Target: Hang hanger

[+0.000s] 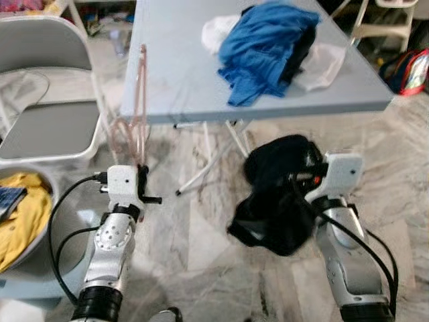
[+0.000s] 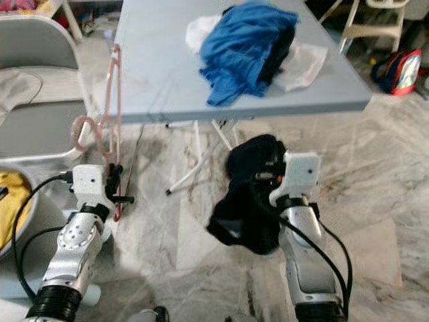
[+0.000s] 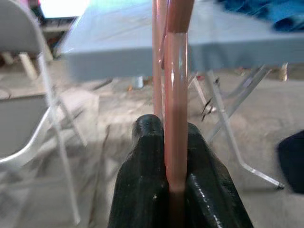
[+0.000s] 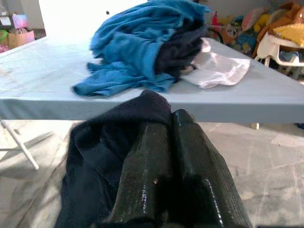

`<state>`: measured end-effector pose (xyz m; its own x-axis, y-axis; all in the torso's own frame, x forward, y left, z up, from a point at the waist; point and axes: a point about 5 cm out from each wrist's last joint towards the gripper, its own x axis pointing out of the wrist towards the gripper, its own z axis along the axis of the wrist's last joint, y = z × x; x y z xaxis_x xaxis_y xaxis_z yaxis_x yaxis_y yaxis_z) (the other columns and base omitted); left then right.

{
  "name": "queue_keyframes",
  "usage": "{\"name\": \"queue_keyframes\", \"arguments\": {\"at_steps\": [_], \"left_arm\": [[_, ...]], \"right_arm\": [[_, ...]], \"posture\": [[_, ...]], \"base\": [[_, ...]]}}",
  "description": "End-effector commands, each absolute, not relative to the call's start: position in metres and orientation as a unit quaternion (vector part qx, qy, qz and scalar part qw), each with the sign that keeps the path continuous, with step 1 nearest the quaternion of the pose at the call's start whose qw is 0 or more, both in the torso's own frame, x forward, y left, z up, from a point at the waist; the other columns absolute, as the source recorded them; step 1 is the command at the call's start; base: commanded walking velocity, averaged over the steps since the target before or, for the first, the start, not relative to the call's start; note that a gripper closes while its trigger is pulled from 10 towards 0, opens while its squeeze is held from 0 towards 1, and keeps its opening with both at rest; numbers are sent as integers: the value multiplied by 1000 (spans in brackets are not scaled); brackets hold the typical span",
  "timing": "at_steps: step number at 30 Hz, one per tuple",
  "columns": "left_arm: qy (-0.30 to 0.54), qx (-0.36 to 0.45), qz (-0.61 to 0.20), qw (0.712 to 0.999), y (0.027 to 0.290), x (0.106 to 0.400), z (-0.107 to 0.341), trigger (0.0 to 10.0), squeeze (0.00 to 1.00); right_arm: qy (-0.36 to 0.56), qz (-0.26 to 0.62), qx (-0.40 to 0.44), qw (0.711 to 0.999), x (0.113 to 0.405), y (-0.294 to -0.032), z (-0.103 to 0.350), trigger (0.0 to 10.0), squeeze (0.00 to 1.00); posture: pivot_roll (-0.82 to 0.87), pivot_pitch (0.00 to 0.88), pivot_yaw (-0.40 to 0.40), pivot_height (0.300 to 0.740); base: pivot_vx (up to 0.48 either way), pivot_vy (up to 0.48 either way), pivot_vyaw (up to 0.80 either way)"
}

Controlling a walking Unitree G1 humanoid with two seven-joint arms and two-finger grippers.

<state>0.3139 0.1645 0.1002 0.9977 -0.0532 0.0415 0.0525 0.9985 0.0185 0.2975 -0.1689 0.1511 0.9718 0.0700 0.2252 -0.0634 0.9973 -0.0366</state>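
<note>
Left gripper (image 3: 173, 190) pinching thin glossy pink hanger (image 2: 114, 107)

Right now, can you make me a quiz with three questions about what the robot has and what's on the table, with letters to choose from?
1. Where is the blue cloth?
A. on the table
B. on the chair
C. on the floor

2. What colour is the hanger?
A. green
B. pink
C. black

3. What is the right gripper doing?
A. hanging open
B. pushing the table
C. clamped on a black garment

Answers:
1 A, it lies heaped on the grey tabletop beside a white cloth.
2 B, the thin frame in the left gripper is pink.
3 C, its fingers are shut on dark fabric that droops below the table's edge.
</note>
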Motion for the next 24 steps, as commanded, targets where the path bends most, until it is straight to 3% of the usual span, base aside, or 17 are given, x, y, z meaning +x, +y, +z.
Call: {"name": "queue_keyframes", "arguments": {"at_steps": [1,4,24], "left_arm": [[-15,15,-23,1000,169,308,97,10000,0],[-21,14,7,1000,179,302,102,10000,0],[-69,19,6,997,172,301,133,10000,0]], "right_arm": [[-132,37,-10,991,297,-167,157,10000,0],[-144,65,-6,987,302,-149,161,10000,0],[-194,157,1,968,313,-112,193,10000,0]], "posture": [[85,153,-17,740],[129,165,-5,740],[186,169,-38,740]], "base": [[435,0,0],[448,0,0],[456,0,0]]}}
